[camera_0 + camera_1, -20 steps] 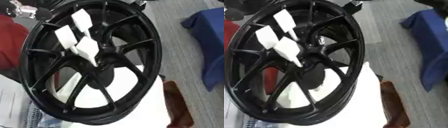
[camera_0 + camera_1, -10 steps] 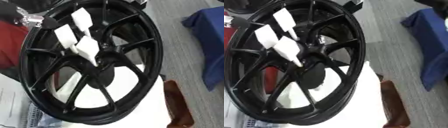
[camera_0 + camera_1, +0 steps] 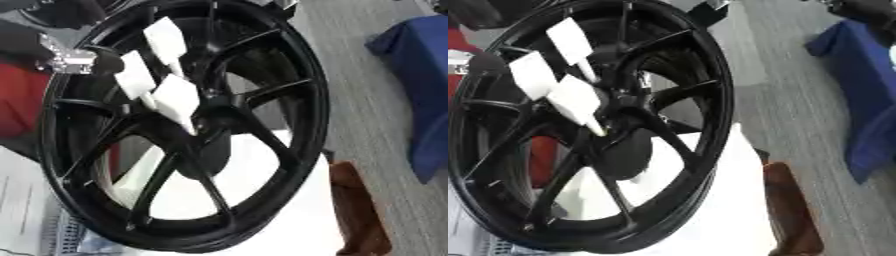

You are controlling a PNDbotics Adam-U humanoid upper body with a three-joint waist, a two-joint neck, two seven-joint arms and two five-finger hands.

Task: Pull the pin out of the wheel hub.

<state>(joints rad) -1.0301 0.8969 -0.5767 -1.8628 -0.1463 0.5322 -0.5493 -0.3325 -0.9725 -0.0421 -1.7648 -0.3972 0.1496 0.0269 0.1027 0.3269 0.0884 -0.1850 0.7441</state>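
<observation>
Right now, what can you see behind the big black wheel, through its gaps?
Through the spokes of the wheel show a white surface low down, something red at the left and grey floor higher up. The round hub and spokes hide whatever lies behind them.

A black spoked wheel [image 3: 588, 125] stands on edge and fills the left and centre of the frame, resting on a white surface [image 3: 710, 200]. Three white flat-headed pins [image 3: 575, 97] stick out around its hub [image 3: 619, 107], upper left of centre. A blue cloth [image 3: 864, 100] lies at the right edge and a brown object [image 3: 789, 210] at the lower right.
</observation>
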